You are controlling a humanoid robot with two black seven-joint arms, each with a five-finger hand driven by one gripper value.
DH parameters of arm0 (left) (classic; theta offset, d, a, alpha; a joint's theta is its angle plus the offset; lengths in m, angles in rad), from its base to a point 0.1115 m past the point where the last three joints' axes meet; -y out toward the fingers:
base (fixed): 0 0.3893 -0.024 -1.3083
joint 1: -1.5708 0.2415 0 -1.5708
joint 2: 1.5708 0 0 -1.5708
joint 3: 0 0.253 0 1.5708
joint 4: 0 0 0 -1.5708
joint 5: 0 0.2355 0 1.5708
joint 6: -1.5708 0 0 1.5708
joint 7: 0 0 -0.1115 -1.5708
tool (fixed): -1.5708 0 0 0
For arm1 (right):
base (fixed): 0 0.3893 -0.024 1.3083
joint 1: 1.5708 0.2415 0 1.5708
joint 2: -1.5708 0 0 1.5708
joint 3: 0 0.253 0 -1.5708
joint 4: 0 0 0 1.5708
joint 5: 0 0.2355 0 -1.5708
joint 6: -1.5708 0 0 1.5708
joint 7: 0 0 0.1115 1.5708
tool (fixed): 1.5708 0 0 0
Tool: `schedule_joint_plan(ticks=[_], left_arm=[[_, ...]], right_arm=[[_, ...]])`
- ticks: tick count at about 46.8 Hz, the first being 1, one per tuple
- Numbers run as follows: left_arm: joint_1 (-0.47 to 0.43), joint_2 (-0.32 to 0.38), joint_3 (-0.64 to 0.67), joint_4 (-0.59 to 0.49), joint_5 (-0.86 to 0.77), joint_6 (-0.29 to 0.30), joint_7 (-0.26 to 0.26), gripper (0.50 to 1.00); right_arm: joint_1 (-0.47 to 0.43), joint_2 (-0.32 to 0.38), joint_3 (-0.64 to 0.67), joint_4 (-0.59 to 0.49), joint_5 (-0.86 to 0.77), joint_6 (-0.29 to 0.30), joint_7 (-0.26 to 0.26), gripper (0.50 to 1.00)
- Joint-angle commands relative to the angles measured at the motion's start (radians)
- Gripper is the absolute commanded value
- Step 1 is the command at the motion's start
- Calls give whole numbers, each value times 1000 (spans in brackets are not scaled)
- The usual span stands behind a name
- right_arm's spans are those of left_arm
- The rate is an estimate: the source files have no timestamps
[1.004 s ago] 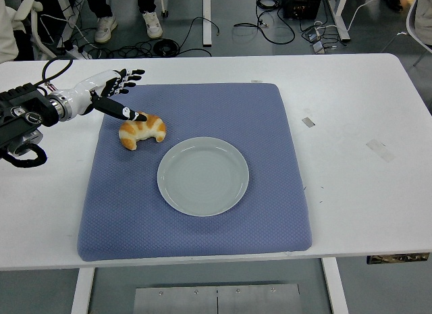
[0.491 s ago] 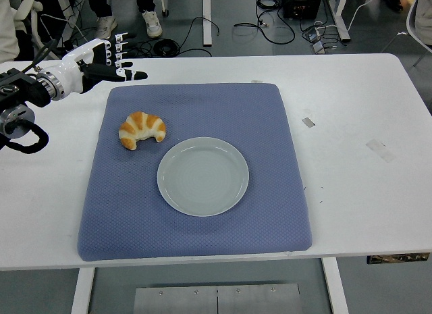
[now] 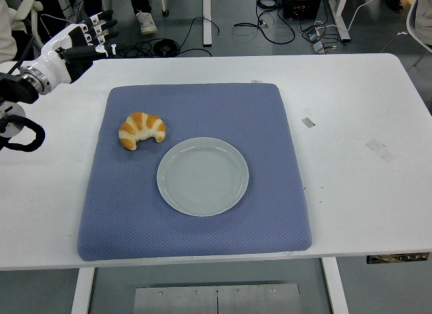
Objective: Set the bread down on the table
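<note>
A golden croissant (image 3: 142, 129) lies on the blue mat (image 3: 202, 226), just up and left of the empty pale plate (image 3: 202, 176), not touching it. My left hand (image 3: 88, 38) hovers at the table's far left corner, well away from the bread, fingers spread and holding nothing. The right arm does not show.
The blue mat covers the middle of the white table (image 3: 364, 192). Small bits of tape (image 3: 379, 149) lie on the table's right side. Cables and a person's feet (image 3: 146, 21) show on the floor beyond the far edge.
My left hand has drawn back from beside the croissant, up and to the left, to the table's far corner. The croissant stays where it was on the mat.
</note>
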Motion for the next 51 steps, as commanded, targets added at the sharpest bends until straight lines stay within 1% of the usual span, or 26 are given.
schedule_joint_plan(ticks=[1,6,11,15,21,24,26,28,31,35,42,46,51], left_arm=[[11,-5,-28,0,-30,3,-2,981],[22,-15,-60,0,-89,6,-2,981],[25,-19,-66,1,-98,4,-5,981],[32,-38,-78,6,-99,3,-7,981],[54,-67,-85,49,-96,-18,-7,981],[56,-87,-86,98,-96,-35,-8,981],[49,-104,-86,142,-96,-54,-8,981],[46,-120,-83,188,-96,-84,-8,981],[43,-134,-82,240,-96,-153,-8,981],[42,-136,-78,263,-96,-218,-8,981],[43,-137,-78,277,-96,-264,-8,981],[42,-157,-80,312,-96,-298,-8,981],[34,-183,-82,363,-96,-305,-10,981]], right_arm=[[0,0,1,0,0,0,0,1000],[0,0,-1,0,0,0,0,1000],[0,0,1,0,0,0,0,1000],[0,0,-1,0,0,0,0,1000],[0,0,1,0,0,0,0,1000],[0,0,1,0,0,0,0,1000],[0,0,-1,0,0,0,0,1000],[0,0,-1,0,0,0,0,1000],[0,0,1,0,0,0,0,1000],[0,0,-1,0,0,0,0,1000],[2,0,2,3,0,2,0,1000],[5,0,2,8,0,3,0,1000],[6,0,1,5,0,3,0,1000]])
